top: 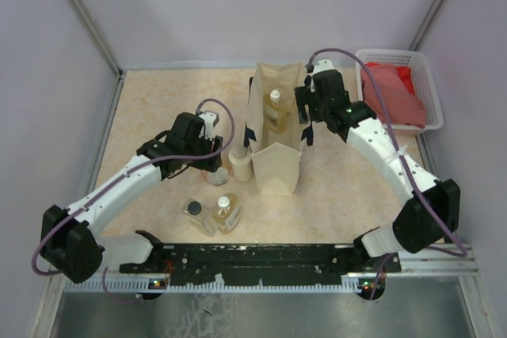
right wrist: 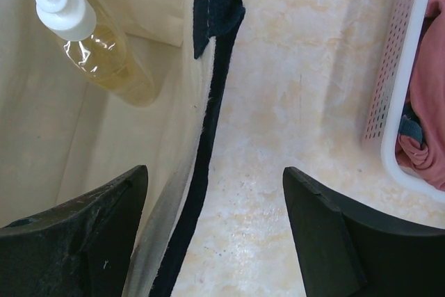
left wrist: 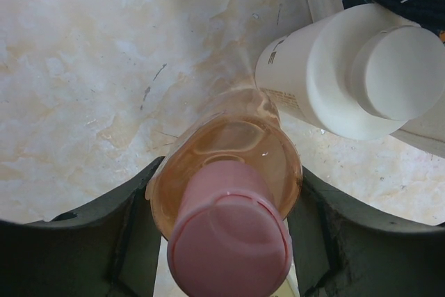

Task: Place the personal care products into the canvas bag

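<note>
Personal care products sit in 3 spots on the table [top: 158, 108]. 1 white-capped bottle [right wrist: 90, 39] of amber liquid is inside the canvas bag [top: 277, 168], leaning against an inner wall. The bag stands upright at the middle of the table. A cream container [top: 241, 162] stands just beside the bag's left wall, with the pink-capped bottle [left wrist: 229, 199] close beside it. The left gripper [left wrist: 233, 168] is around that pink-capped bottle. Its 2 fingers [left wrist: 132, 241] are closed against either side of the clear amber body, and the pink cap points up towards the wrist camera. Nearer the arm bases, a dark-capped bottle [top: 194, 210] and a second white-capped bottle [top: 225, 210] sit side by side, well apart from the bag. The right gripper [right wrist: 215, 175] hangs at the bag's right wall with its jaws spread wide and nothing in them. It straddles the wall and the dark strap [right wrist: 215, 46], with 1 finger over the bag's inside and the other over the bare table. A white basket [top: 392, 54] holding a red cloth [top: 392, 93] stands at the far right corner.
</note>
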Robot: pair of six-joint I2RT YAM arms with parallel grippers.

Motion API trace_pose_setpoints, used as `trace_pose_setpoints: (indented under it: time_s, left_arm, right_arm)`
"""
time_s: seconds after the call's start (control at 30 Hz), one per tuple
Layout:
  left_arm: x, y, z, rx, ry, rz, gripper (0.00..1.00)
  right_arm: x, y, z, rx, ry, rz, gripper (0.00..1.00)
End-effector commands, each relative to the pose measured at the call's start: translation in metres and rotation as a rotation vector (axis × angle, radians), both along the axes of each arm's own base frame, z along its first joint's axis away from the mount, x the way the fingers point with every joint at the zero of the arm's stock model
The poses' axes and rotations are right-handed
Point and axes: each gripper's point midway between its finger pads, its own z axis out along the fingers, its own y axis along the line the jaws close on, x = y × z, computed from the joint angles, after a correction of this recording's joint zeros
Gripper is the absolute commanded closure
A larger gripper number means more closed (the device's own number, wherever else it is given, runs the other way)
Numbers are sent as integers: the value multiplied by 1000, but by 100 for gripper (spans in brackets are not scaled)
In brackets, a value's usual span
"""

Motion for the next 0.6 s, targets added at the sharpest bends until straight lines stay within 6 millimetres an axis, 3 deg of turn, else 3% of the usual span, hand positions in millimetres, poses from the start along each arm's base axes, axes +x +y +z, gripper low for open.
trace_pose_setpoints:
  time_s: [0.0, 0.07, 0.23, 0.57]
  left_arm:
    - [-17, 0, -10, -10, 95, 20, 96]
    - [-18, 2, -9, -12, 94, 34, 100]
    - [-15, 6, 7, -16, 56, 52, 100]
    - [11, 11, 113, -81, -203, 97, 100]
  right_arm:
    - [1, -1, 20, 8, -64, 2, 22]
    - [2, -1, 19, 6, -62, 2, 22]
    - [3, 0, 18, 2, -63, 4, 22]
    - [2, -1, 15, -5, -54, 7, 22]
